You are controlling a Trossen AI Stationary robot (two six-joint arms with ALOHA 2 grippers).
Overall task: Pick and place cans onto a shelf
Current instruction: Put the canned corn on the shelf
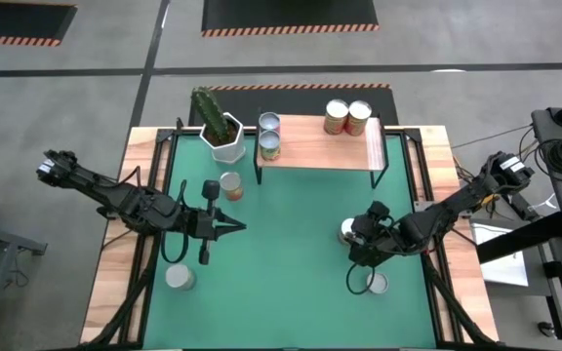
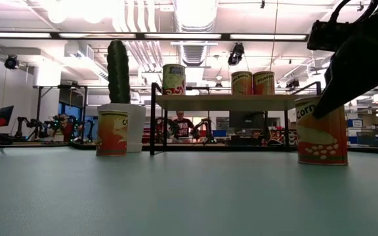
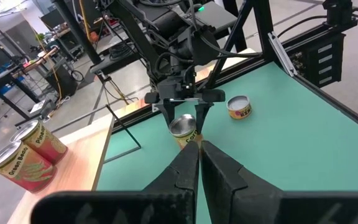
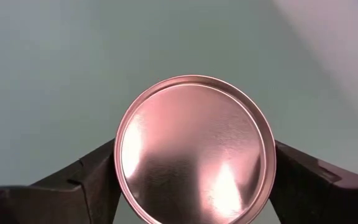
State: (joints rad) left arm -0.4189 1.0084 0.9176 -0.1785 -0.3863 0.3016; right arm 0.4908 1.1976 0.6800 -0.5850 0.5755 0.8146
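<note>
A corn can on the surface is bracketed by the right end effector, fingers at its sides; closure cannot be confirmed. Lifting to the shelf is judged next. The left end effector, closed and empty, is parked.

— Cans?
— Eight, upright, silver tops. Two side by side at the shelf's far right corner, two at its left end. One stands just left of the shelf, two lie nearer, left and right; another stands mid-right.
— Shelf?
— Light wood, black legs.
</note>
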